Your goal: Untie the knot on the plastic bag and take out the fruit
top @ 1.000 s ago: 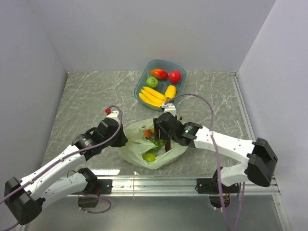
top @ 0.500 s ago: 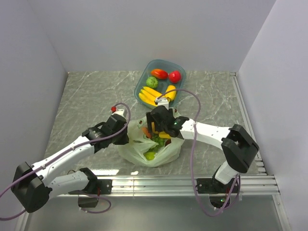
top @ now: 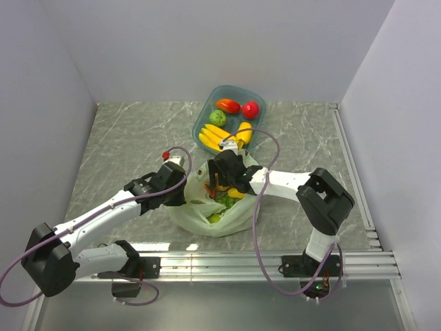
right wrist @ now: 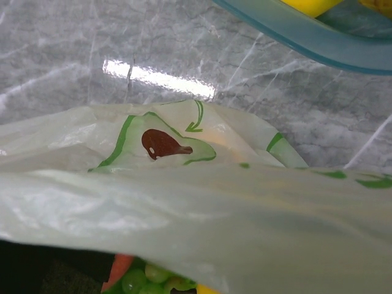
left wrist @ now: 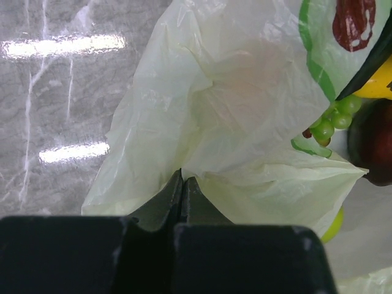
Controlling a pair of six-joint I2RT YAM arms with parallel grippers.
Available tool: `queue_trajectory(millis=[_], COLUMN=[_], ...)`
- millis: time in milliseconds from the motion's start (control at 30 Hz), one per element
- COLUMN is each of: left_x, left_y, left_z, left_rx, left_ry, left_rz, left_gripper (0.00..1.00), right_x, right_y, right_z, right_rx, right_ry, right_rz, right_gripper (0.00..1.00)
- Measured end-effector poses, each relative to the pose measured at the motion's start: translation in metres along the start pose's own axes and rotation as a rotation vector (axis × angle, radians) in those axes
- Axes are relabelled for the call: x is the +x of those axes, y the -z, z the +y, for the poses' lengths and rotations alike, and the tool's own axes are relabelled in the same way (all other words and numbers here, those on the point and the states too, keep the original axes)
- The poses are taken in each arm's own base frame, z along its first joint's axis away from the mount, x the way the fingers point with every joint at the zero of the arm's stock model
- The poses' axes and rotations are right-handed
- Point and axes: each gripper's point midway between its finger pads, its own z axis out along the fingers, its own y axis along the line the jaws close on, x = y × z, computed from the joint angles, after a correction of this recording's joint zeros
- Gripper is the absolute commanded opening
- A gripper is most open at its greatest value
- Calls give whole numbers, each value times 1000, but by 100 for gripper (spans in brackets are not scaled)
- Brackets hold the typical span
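At the centre of the top view, the plastic bag (top: 207, 215) lies on the bench (top: 124, 138) between the two arms, just below the teal bowl (top: 234, 87). Compared with a second ago, the right gripper (top: 219, 181) has been drawn from the bag's right side toward the upper left, over its mouth, and the right elbow has been folded inward. The left gripper (top: 183, 197) has barely moved and stays at the bag's left edge. In the left wrist view its fingers (left wrist: 173, 193) are seen clenched on a fold of the pale film, so the bag is held in place. In the right wrist view film stretched across the frame is shown, and the right gripper is open. No tied knot is made out; the mouth is judged to be open, so the untying is taken as done. The fruit is still inside: green grapes (left wrist: 334, 119), a dark plum (left wrist: 370, 144) and a yellow piece (left wrist: 378, 82) are seen at the right of the left wrist view. The bowl's contents appear unchanged, so nothing is judged to have been lifted clear yet.
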Motion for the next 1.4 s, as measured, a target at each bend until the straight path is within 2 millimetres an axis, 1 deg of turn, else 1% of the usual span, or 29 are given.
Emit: queue_trajectory(millis=[33,100,133,233,333,367,467,533,600,667,733,767,833,900,933,1033,1100,1167,1233,1300,1367,1400], left_x=[0,-1,-1,-1,-1,-2,-2,-1,-1,-1,-4,-5,-7,-8,-7,-8,-9,-9,-7,-6,-4,-4], left_y=[0,0,0,-2,-2,-3,-7,-9,-11,-11,-11,-10,-9,-9,-9,-7,-5,-3,-3,-3,-3,-3], left_z=[0,0,1,1,2,2,1,2,3,4,3,2,1,1,1,1,0,-1,-3,-4,-5,-5], left_rx=[-1,-3,-5,-10,-16,-17,-19,-27,-34,-38,-38,-36,-33,-33,-33,-28,-21,-12,-1,8,16,18], left_ry=[0,1,1,0,0,-1,-1,-5,-8,-11,-18,-19,-24,-24,-24,-24,-26,-28,-33,-38,-41,-43], left_rz=[-1,-4,-5,-3,-6,-7,-6,-2,1,-1,-6,-8,-14,-15,-14,-18,-23,-23,-14,-6,1,5], left_gripper=[1,1,0,0,1,1,1,1,1,0,0,1,1,0,1,1,1,1,1,1,0,1], right_x=[0,1,3,1,-16,-26,-50,-61,-65,-63,-65,-69,-89,-123,-143,-196,-226,-247,-259,-261,-258,-254], right_y=[0,2,5,22,48,63,99,123,143,160,172,178,189,196,198,188,170,142,108,69,29,10], right_z=[0,0,1,3,12,17,29,39,47,55,60,61,62,51,40,-2,-29,-51,-70,-86,-100,-105], right_rx=[-5,-15,-25,-63,-136,-179,-278,-359,-437,-507,-547,-560,-573,-547,-514,-381,-289,-218,-157,-108,-67,-49], right_ry=[-3,-1,4,15,19,18,24,39,65,98,127,140,146,123,103,33,-9,-41,-66,-86,-105,-113], right_rz=[-2,-4,0,4,-33,-62,-135,-170,-184,-173,-163,-161,-197,-265,-312,-417,-459,-464,-444,-403,-356,-332], right_gripper=[33,21,13,4,0,0,0,0,0,0,0,0,0,0,0,0,0,2,4,8,19,36])
